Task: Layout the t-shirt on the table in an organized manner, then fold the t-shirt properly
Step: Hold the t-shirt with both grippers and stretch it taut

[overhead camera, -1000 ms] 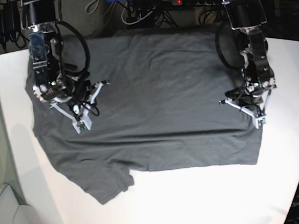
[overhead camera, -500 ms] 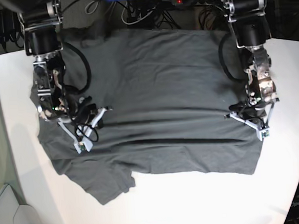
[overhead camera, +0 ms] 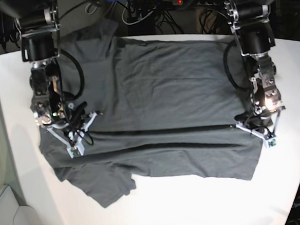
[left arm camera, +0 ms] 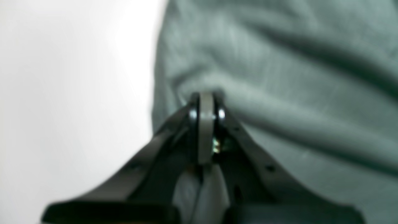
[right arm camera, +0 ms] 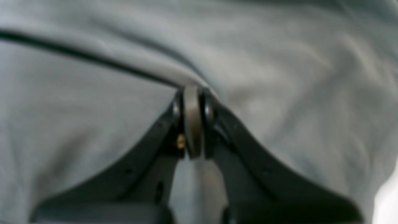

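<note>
Pinching cloth on both sides: left pincer [overhead camera: 258, 127] at the frame's right and right pincer [overhead camera: 72, 137] at its left are each clamped on the shirt [overhead camera: 158, 86]; looks like a shared hold so the fold line stays straight; shirt's spread mid-tabletop [overhead camera: 197, 202].

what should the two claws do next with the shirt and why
Probably draw both pinched edges on toward the near edge of the table, level with each other. The left claw and right claw are each shut on a fold of the t-shirt, a raised crease runs between them, and the bottom part lies rumpled.
</note>
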